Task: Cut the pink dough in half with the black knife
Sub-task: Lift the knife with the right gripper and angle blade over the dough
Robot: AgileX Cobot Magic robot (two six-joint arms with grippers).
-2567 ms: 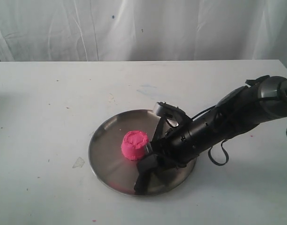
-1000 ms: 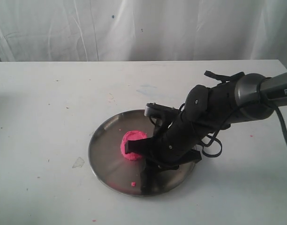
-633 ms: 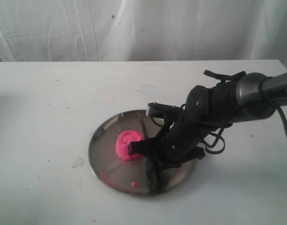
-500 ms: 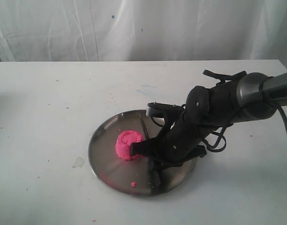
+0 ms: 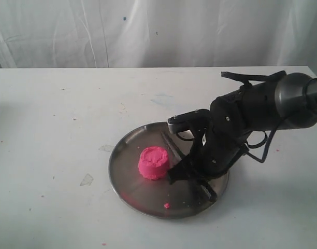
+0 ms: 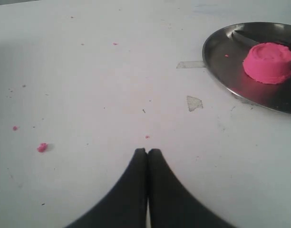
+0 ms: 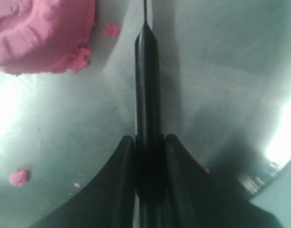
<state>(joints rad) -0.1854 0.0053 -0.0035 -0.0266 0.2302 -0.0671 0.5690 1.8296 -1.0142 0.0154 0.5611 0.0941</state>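
In the exterior view the right arm hides the middle of the black knife, so only a short stretch of blade shows on the far side of the plate and the handle's end on the near side. In the right wrist view the pink dough is cut off by the picture's edge. There the jaws of the right gripper cover part of the knife's handle, and the blade's thin end runs out of the picture.

table: white, speckled | lying on it: steel plate; clear scrap near plate; pink crumbs

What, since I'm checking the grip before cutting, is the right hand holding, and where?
The right hand is shut on the black knife by its handle.
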